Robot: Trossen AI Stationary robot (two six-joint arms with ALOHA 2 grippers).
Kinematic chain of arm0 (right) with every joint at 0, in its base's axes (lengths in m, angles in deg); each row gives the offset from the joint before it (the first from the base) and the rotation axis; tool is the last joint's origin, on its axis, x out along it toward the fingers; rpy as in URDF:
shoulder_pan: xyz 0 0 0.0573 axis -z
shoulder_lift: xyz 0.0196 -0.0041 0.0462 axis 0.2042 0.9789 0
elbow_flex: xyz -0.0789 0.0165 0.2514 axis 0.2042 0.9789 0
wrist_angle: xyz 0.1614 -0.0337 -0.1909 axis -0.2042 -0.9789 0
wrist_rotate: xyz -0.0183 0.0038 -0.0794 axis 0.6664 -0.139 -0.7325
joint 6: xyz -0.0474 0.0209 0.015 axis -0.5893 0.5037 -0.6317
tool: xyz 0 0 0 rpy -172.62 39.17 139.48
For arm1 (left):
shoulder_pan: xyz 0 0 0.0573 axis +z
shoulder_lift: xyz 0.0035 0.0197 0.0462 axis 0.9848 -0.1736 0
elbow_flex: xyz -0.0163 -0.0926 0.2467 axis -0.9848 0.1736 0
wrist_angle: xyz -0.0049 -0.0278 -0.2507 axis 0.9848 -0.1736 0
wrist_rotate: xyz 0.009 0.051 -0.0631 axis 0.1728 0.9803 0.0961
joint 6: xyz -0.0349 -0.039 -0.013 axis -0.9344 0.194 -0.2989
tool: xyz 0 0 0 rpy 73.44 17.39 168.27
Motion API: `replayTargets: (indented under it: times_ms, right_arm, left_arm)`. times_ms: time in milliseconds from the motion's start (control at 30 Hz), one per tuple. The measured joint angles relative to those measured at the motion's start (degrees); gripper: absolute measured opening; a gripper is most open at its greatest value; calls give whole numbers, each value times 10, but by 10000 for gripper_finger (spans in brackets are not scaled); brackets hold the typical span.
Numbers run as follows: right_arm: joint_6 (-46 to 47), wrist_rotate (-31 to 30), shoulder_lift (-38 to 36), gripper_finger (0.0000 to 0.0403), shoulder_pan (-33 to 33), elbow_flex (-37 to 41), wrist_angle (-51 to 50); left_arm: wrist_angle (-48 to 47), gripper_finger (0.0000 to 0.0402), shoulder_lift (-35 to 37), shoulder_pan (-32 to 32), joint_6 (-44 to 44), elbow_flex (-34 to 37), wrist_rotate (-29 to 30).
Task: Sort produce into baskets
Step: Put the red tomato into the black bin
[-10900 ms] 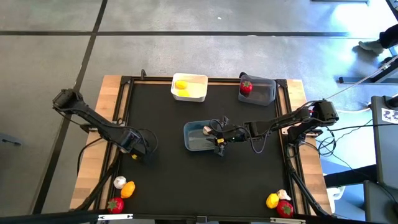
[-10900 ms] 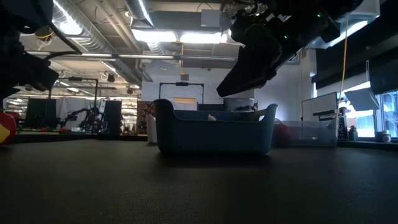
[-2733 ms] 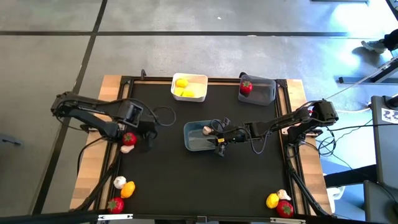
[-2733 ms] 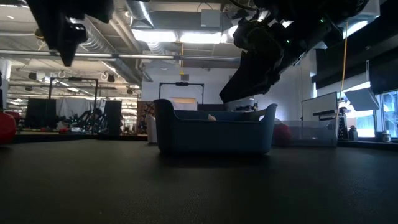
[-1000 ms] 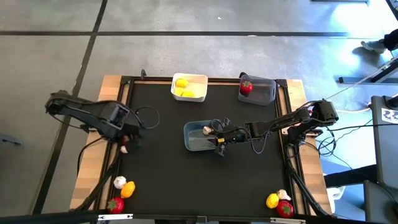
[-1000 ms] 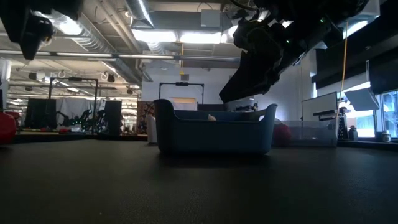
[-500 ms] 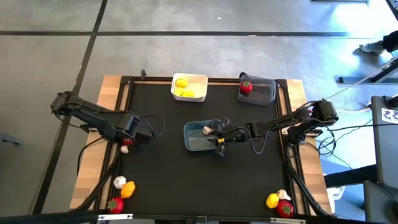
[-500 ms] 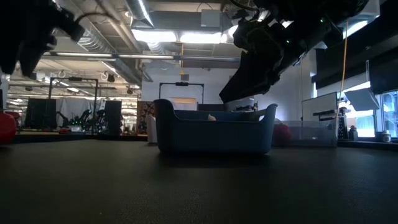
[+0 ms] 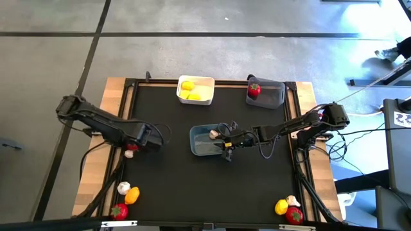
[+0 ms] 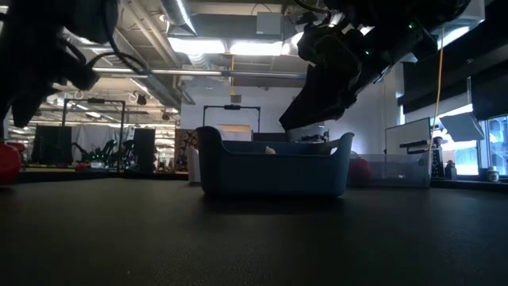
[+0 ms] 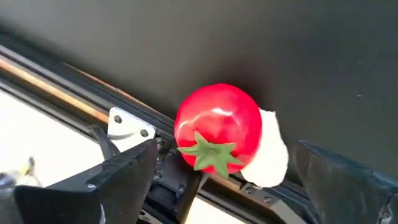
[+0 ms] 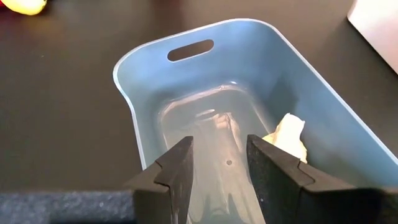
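A glossy red tomato (image 11: 219, 134) with a star-shaped green top lies at the left edge of the matte black tabletop (image 9: 180, 186), touching a smooth whitish garlic bulb (image 11: 268, 152) and hard against the metal frame rail (image 11: 74, 106) with its bolted bracket. The left gripper (image 9: 153, 137) hovers over this pair, fingers spread wide and holding nothing. The right gripper (image 9: 225, 142) hangs above the blue-grey basket (image 12: 155, 68), a smooth moulded plastic bin with rounded corners and a slot handle, its fingers partly apart and empty; one pale garlic bulb (image 12: 289, 135) rests inside against the wall. At the far edge, the white basket (image 9: 207, 82) holds yellow pieces (image 9: 189, 91), and the dark grey basket (image 9: 275, 94) holds a red piece (image 9: 254, 90). More produce sits in both near corners: a cluster (image 9: 125, 197) on the left, another cluster (image 9: 288, 208) on the right.
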Motion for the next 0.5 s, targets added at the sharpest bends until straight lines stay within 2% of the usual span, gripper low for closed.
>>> replayTargets:
  times_ms: [500]
  right_arm:
    - [1,0,0,149,0,0,0]
  left_arm:
    - [-11,358,-169,54,139,3,-39]
